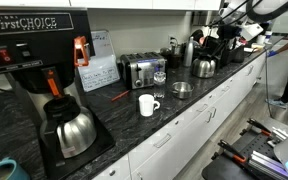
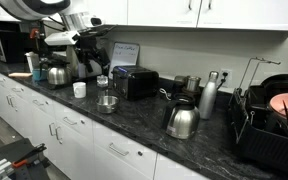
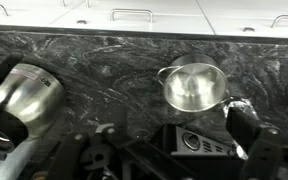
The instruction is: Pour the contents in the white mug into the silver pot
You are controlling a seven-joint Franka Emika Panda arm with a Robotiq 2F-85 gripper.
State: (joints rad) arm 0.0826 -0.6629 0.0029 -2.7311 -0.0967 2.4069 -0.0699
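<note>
Jaws spread wide and holding nothing hang above the dark worktop [image 3: 104,60], the silver pot [image 3: 192,85] below and just ahead of them, the white mug [image 1: 147,104] upright beside that pot, off to one side.

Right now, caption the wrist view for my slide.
Silver pot on the dark marbled counter, a rounded steel vessel at frame left.

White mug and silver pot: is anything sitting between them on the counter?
Yes. In both exterior views, a clear glass object, set slightly back, stands between the white mug and the silver pot.
</note>
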